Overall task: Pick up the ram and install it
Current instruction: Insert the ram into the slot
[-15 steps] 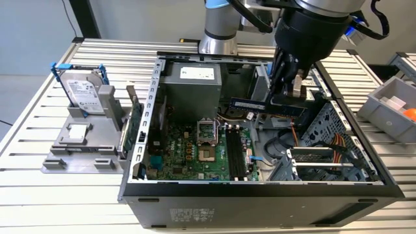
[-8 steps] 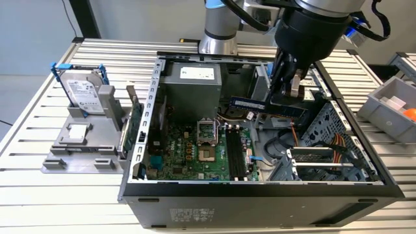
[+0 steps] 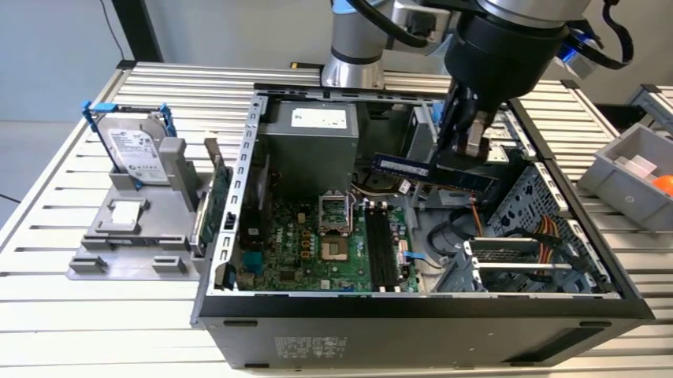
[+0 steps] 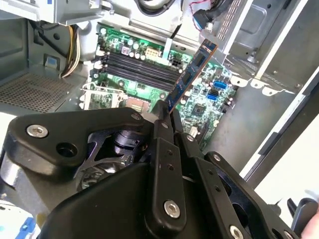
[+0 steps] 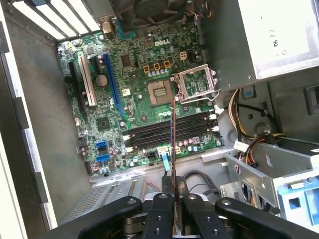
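So far the pick-up looks done to me: my black two-finger gripper [image 3: 466,153] is clamped around the middle of the long, thin bluish ram stick [image 4: 192,74], which hangs above the green motherboard's black memory slots [image 5: 169,130], not yet seated.

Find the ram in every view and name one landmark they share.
Exterior view: the ram, held in the gripper, above the motherboard.
Second wrist view: the ram slants out from the gripper over the motherboard.
First wrist view: the ram edge-on, a thin line crossing the memory slots.
Shared landmark: the black memory slots.
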Robot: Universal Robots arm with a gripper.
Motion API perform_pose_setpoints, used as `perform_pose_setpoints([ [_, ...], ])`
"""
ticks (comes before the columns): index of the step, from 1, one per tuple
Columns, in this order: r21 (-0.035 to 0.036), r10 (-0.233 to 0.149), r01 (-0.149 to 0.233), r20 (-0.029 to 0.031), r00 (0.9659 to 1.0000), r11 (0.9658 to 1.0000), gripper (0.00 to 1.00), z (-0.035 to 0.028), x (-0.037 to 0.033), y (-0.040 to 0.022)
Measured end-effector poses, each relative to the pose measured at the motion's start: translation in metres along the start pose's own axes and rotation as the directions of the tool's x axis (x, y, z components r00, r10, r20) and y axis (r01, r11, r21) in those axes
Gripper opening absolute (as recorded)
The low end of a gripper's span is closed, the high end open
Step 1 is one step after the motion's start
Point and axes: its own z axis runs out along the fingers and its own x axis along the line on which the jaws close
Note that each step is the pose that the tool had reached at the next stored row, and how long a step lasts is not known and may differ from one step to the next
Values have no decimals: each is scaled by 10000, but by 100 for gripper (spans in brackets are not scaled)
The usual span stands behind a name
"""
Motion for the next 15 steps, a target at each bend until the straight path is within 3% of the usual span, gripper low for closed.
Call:
perform_pose_setpoints([
  [7,4,491,-491,18,9988,9988,0,1,0,0],
  [15,9,1134,-1134,42,9935,9935,0,2,0,0],
])
